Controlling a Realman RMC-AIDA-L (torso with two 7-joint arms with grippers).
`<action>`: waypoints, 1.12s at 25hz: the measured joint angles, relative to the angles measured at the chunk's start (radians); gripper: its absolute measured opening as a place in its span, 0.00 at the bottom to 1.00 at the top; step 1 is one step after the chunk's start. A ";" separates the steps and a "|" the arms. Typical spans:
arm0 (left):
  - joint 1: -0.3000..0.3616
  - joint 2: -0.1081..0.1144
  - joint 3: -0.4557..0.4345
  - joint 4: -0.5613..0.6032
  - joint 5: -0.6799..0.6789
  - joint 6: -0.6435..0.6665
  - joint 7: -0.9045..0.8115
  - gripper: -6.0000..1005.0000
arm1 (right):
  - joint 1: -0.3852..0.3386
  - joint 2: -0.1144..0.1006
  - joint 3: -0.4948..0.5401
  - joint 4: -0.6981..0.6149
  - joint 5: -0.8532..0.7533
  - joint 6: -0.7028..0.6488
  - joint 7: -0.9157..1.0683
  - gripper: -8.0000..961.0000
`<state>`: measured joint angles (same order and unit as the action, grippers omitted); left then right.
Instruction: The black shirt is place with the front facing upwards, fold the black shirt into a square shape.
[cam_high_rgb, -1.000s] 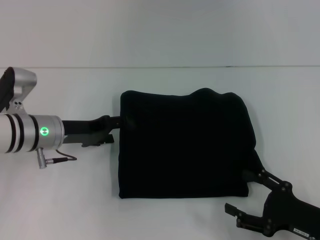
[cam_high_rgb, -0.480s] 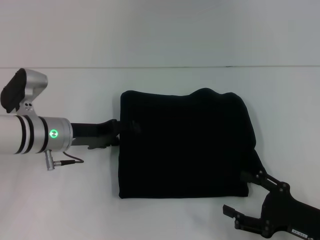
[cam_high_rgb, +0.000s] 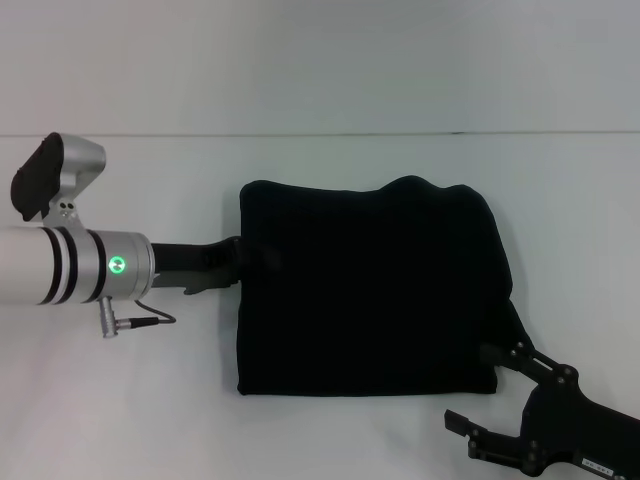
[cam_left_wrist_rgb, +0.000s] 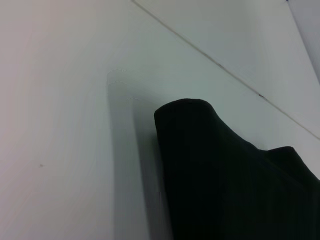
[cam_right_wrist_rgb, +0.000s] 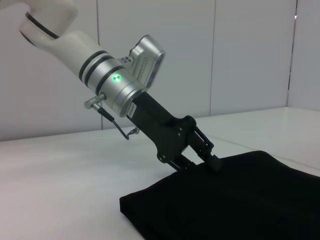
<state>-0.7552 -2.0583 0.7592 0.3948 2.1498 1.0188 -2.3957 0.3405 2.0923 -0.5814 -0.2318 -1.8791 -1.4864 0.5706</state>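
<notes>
Black shirt (cam_high_rgb: 370, 290) lies folded into a rough rectangle mid-tabletop (cam_high_rgb: 120, 400), lettering hidden. Left gripper (cam_high_rgb: 250, 255) is at the shirt's left edge near the far corner, fingers (cam_right_wrist_rgb: 215, 162) on the cloth; can't tell if clenched. Right gripper (cam_high_rgb: 478, 395) sits off the near-right corner, fingers spread, 1 tip over the hem. Bare tabletop all around.

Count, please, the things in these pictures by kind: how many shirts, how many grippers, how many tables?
Black shirt, folded: 1
Grippers: 2, the left gripper at the shirt's left edge, the right gripper beside its near right corner
White table: 1
Total: 4
</notes>
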 joint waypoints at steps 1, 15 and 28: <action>-0.001 0.000 0.000 0.000 0.000 0.000 0.000 0.64 | 0.000 0.000 0.000 0.000 0.000 0.000 0.000 0.97; -0.001 -0.002 -0.008 -0.001 -0.009 -0.018 0.010 0.10 | 0.003 0.002 0.000 0.000 0.000 0.000 0.003 0.97; 0.040 0.007 -0.049 0.026 -0.034 -0.080 0.023 0.10 | 0.008 0.002 0.009 -0.001 0.004 0.000 0.004 0.97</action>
<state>-0.7151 -2.0515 0.7101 0.4204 2.1158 0.9391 -2.3725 0.3488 2.0939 -0.5720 -0.2331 -1.8748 -1.4864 0.5748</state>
